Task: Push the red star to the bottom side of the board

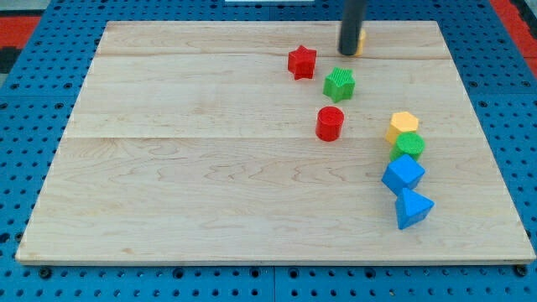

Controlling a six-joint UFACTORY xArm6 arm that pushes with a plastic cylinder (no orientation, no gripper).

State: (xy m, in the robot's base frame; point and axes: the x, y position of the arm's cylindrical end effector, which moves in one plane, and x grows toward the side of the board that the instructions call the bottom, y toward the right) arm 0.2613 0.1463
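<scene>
1. Camera view shows the red star [301, 62] sitting up at the far side of the board [210, 184], a bit right of centre. It's got basically the whole board to cross to reach the near edge, so I'd say the job is only just getting going

2. My tip [350, 52] is at the far edge too, off to the right of the star and clear of it, no contact. It's just a plain rod, so there's nothing to open or close and nothing it can hold. It does sit right in front of a yellow block [361, 40], mostly hidden behind it, and I can't tell if they're touching

3. To do this well I'd get the tip round to the far side of the star first, lined up with its middle, then shove straight toward the near edge. Hit it off-centre and those points will probably make it spin and slide off sideways

4. Watch the neighbours: the green star [340, 84] is just right of and slightly nearer than the red one, and the red cylinder [330, 122] is nearer still. Both sit a touch right of a straight line down, so keep the push straight or nudged a little left

5. The yellow hexagon [403, 126], green block [409, 145], blue cube [404, 174] and blue triangle [412, 207] are stacked up in a column way off right, well out of the path, no worries there
</scene>
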